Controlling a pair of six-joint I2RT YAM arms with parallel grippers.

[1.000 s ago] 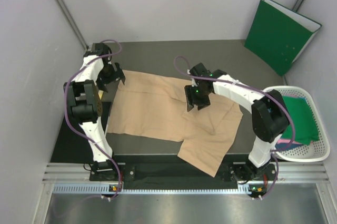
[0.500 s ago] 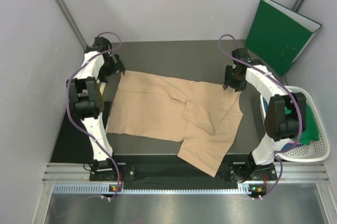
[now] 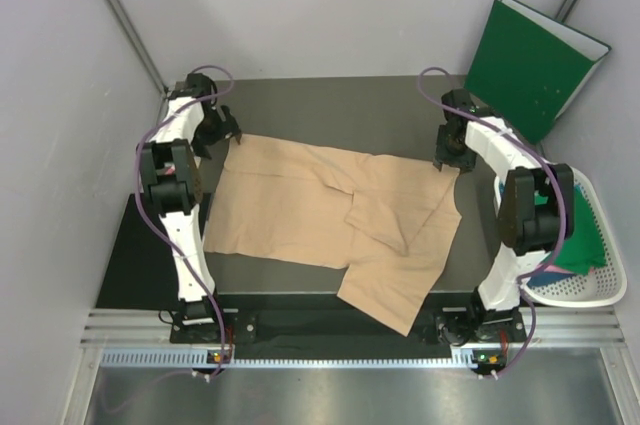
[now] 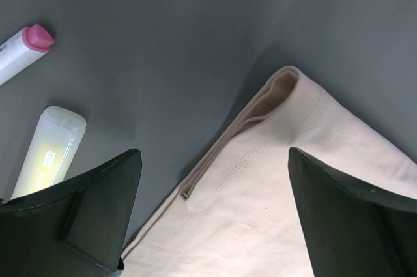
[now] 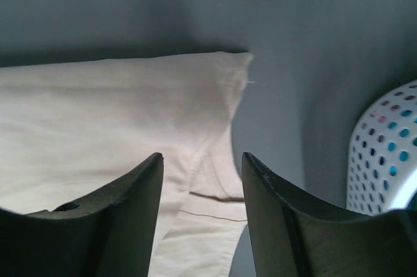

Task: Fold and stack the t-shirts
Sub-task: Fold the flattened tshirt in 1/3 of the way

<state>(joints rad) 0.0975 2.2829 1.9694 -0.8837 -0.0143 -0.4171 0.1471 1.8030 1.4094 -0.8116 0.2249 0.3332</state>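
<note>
- Looking down from the top camera, the peach t-shirt [image 3: 300,210] lies spread across the middle of the dark table [image 3: 330,105]. It's mostly flat, with one piece folded in over its right half. A flap spills past the table's near edge at about 5 o'clock.
- Up at the shirt's 10 o'clock corner sits the left gripper [image 3: 222,130]. On its wrist cam the fingers [image 4: 85,218] are spread really wide with nothing caught between them. The doubled-over, hemmed corner of the shirt shows in the gap below. Can't tell if the tips touch the cloth.
- Over at the shirt's 2 o'clock corner is the right gripper [image 3: 447,157]. Its fingers [image 5: 98,225] are parted too, but a lot less than the left ones, and they aren't pinching anything. The shirt's edge and a seam show between them.
- At 9 o'clock in the left wrist view, a marker [image 4: 23,49] with a pink cap and a pale plastic tube [image 4: 49,150] both lie on the table, apart from the cloth.
- A white basket [image 3: 590,297] full of holes sits on the table at 3 o'clock. It has a green t-shirt [image 3: 585,235] in it and a sliver of blue peeking out beside that.
- A green folder [image 3: 535,60] leans on the wall at 1 o'clock, well apart from the shirt.
</note>
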